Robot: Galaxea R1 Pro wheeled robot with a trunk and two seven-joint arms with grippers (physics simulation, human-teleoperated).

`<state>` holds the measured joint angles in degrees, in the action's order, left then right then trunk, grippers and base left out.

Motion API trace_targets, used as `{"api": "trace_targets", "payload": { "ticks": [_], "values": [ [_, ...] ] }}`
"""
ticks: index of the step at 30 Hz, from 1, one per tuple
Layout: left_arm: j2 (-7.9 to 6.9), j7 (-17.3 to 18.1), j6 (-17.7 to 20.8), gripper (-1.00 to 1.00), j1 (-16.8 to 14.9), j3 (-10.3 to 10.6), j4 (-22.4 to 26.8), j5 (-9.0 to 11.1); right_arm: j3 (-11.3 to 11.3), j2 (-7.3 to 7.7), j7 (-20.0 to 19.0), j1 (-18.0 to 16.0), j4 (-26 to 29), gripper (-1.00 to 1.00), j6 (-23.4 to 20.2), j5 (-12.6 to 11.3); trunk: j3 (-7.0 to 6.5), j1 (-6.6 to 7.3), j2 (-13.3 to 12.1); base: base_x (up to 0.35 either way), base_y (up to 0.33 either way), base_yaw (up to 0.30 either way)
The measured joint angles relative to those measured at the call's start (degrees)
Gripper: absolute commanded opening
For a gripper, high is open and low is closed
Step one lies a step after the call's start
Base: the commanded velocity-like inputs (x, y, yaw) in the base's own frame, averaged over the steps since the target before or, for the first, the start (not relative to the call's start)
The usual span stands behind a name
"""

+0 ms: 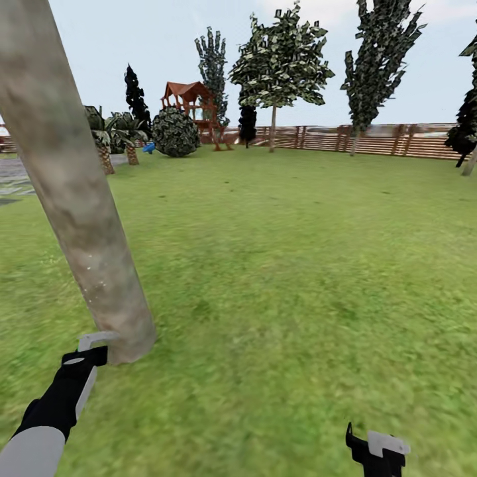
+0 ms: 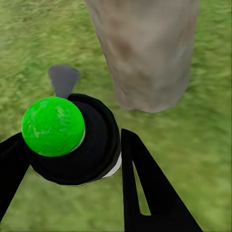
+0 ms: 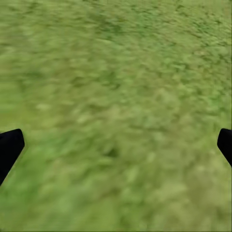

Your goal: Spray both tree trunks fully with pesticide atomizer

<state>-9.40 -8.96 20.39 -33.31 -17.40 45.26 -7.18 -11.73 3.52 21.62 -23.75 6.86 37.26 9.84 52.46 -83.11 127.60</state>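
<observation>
Left gripper (image 2: 67,159) pinching the atomizer (image 2: 65,140), fingers (image 2: 150,188) closed round its black body under the green cap; grey nozzle (image 2: 63,79) aimed past the left side of the trunk. Right gripper (image 3: 116,145) spread wide over bare grass, holding nothing.

Atomizer low at the foot of the near trunk (image 1: 73,199), just beside the bark, seen at lower left in the head view. A few pale specks on the bark, possibly pesticide; too faint to be sure.

Judged step: spraying this trunk. To do it well: turn nozzle square to the bark, hold off a little so the cloud spreads, sweep slowly from base upward, then work round the sides. Much of the column looks bare, so plenty left to cover. Grip looks firm; avoid nudging the nozzle into the bark.

Around: open lawn (image 1: 298,265), slat fence (image 1: 371,139) at the back, a round shrub (image 1: 175,132), a red playhouse (image 1: 192,99), short palms (image 1: 106,142), other trees (image 1: 281,66) far off. Nothing between nozzle and trunk. Second tree not identifiable for certain from here
</observation>
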Motion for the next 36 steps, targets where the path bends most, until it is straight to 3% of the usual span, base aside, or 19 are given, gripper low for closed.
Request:
{"api": "trace_targets", "payload": {
  "ticks": [8, 11, 13, 15, 18, 20, 24, 25, 26, 29, 30, 31, 36],
  "values": [
    [0.16, 0.06, 0.01, -1.0, 0.0, 0.05, -0.16, 0.41, 0.0, 0.0, 0.0, -0.03, 0.0, 1.0, 0.0, 0.0, 0.0, 0.0, 0.0, 0.128, 0.0, 0.27],
    [1.98, 0.63, -0.15, -1.0, 0.01, 0.59, -1.14, 0.42, -0.05, 0.07, 0.0, 0.0, 0.07, 1.0, -0.01, 0.0, 0.0, 0.0, 0.0, 0.003, 0.0, 0.06],
    [2.96, 0.89, -0.1, -1.0, -0.08, 2.26, -1.3, 0.18, -0.05, 0.08, 0.0, -0.01, 0.04, 1.0, 0.0, 0.0, 0.0, 0.0, 0.0, 0.001, 0.0, 0.017],
    [2.99, 1.53, 0.31, -1.0, -0.59, 6.8, -1.2, 0.25, -0.06, 0.09, 0.0, 0.0, 0.01, 1.0, 0.0, 0.0, 0.0, 0.0, 0.0, 0.0, 0.0, 0.004],
    [0.84, 4.52, 0.84, -1.0, -1.6, 8.55, -0.73, -0.41, -0.05, 0.13, 0.0, -0.01, 0.01, 1.0, -0.01, 0.0, -0.01, 0.0, 0.0, 0.0, 0.0, 0.001],
    [-2.44, 7.45, 1.09, -1.0, -4.1, 9.01, -1.09, -0.55, -0.05, 0.18, 0.0, -0.01, 0.03, 1.0, -0.01, 0.0, -0.01, 0.0, 0.0, 0.0, 0.0, 0.0],
    [-2.76, 8.64, 1.06, -1.0, -4.79, 10.3, -1.3, -0.23, -0.05, 0.26, 0.0, -0.01, 0.04, 1.0, -0.04, 0.0, 0.0, 0.0, 0.0, 0.0, 0.0, 0.0],
    [-3.05, 8.92, 1.27, -1.0, -5.11, 12.14, -1.24, -0.09, -0.05, 0.26, 0.0, -0.03, 0.03, 1.0, -0.04, 0.0, 0.0, 0.0, 0.0, 0.0, 0.0, 0.0],
    [-3.44, 9.93, 1.88, -1.0, -5.46, 12.49, -0.98, -0.33, -0.05, 0.26, 0.0, -0.03, 0.02, 1.0, -0.06, 0.0, 0.0, 0.0, 0.0, 0.0, 0.0, 0.0],
    [-6.9, 15.25, 4.66, -1.0, -7.76, 12.52, -1.05, -0.68, -0.05, 0.26, 0.0, -0.01, 0.0, 1.0, -0.07, 0.0, -0.01, 0.0, 0.0, 0.0, 0.0, 0.0],
    [-9.15, 17.28, 5.33, -1.0, -8.61, 12.53, -1.1, -0.53, -0.05, 0.26, 0.0, -0.02, 0.0, 1.0, -0.04, 0.0, -0.01, 0.0, 0.0, 0.0, 0.0, 0.0],
    [-9.92, 18.08, 5.56, -1.0, -8.74, 12.77, -0.88, -0.46, -0.05, 0.26, 0.0, -0.01, 0.0, 1.0, -0.03, 0.0, 0.0, 0.0, 0.0, 0.0, 0.0, 0.0],
    [-9.69, 19.06, 5.75, -1.0, -8.88, 12.85, -1.15, 0.1, -0.05, 0.26, 0.0, 0.02, 0.0, 1.0, -0.02, 0.0, 0.0, 0.0, 0.0, 0.0, 0.0, 0.0]
  ]
}}
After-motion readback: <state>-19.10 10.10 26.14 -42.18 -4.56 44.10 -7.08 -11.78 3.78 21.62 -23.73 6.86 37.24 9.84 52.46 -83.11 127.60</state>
